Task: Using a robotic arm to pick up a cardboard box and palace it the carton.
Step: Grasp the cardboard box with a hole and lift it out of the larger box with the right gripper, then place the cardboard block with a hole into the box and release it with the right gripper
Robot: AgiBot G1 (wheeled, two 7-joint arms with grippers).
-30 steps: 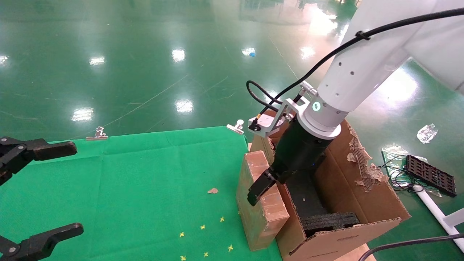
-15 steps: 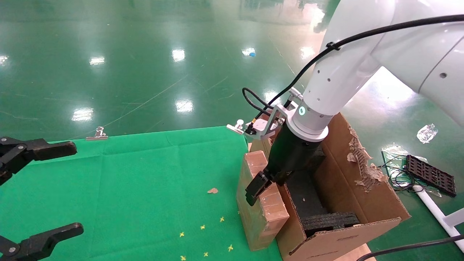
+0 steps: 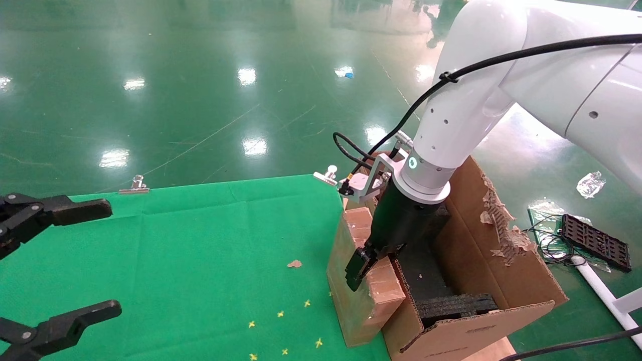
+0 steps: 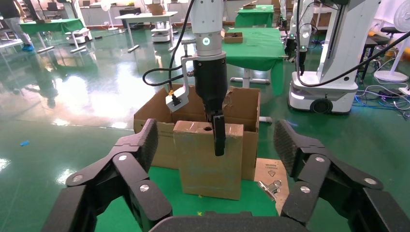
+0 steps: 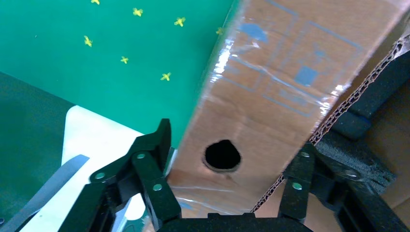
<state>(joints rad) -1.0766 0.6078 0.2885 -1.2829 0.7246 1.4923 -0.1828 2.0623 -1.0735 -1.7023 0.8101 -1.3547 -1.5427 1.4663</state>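
The right black jointed-finger gripper (image 3: 362, 268) straddles the small brown taped cardboard box (image 3: 363, 286), fingers either side, apparently not yet clamped. Next, I judge: close, then lift it into the large brown corrugated carton (image 3: 506, 281). The left gripper (image 3: 55, 265) hangs wide open, starting to close.

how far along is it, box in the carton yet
Not yet. The right gripper has reached the small cardboard box and straddles its top edge, one finger down its outer face. The box stands on the green table against the carton. Lifting and placing remain. The left gripper is starting to close.
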